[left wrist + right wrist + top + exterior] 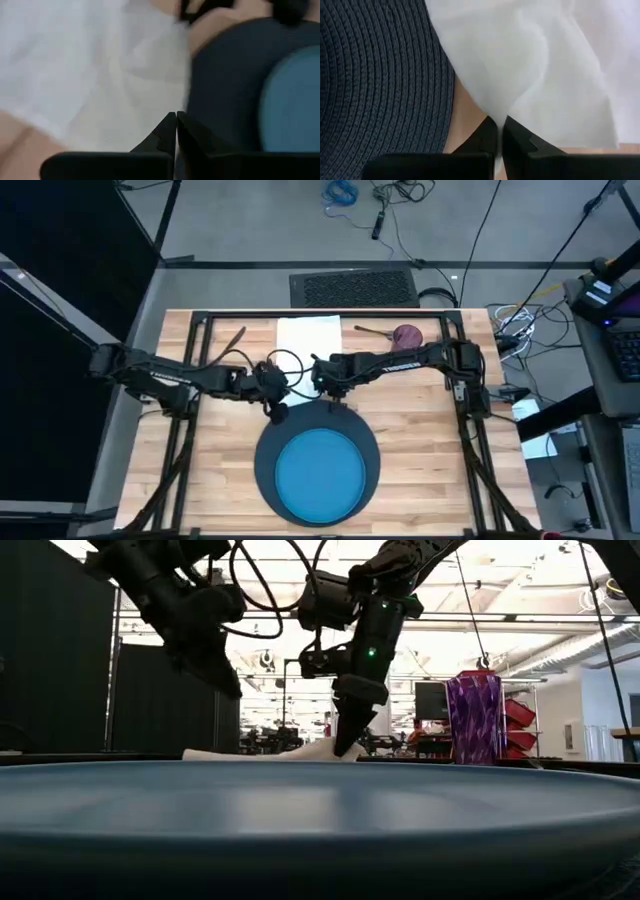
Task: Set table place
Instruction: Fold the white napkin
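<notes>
Low view, near to far: blue plate fills the front, sitting on the navy mat. Behind its far rim, right pincer is pinched on the white napkin, lifting a corner. Left pincer is closed, hanging over the mat's edge; can't tell if it holds anything. Purple cup stands farther back, right side of the table. Risks: thin cloth slipping from the pinch, napkin dragging crumpled onto the mat, arms colliding since they sit close.
</notes>
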`<action>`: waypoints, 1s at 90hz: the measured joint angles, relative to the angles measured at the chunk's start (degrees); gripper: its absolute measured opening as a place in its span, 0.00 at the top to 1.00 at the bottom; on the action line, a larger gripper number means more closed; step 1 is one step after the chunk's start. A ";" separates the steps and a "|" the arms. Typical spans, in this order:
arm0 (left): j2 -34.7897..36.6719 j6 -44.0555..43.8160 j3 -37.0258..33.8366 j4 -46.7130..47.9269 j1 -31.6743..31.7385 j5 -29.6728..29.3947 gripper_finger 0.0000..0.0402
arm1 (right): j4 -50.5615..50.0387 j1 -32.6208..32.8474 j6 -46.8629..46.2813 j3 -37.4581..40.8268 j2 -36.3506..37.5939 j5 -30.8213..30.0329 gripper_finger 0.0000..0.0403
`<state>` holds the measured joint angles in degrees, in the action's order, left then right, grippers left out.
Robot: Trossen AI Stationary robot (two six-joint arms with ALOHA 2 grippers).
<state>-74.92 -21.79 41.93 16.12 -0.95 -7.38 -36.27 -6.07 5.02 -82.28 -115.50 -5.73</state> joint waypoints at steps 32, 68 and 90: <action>-7.32 1.13 -0.02 -3.38 0.03 2.18 1.00 | -0.26 -0.02 -0.02 0.00 0.00 0.04 1.00; -7.47 2.77 -0.02 -3.18 0.21 3.94 1.00 | 0.04 0.01 0.24 0.00 0.00 0.04 1.00; -7.47 4.10 -0.02 -3.21 0.24 5.53 0.85 | 0.03 0.01 0.38 0.00 0.00 0.04 1.00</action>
<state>-82.39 -17.69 41.91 12.91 -0.71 -1.85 -36.25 -6.06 5.40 -82.28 -115.50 -5.69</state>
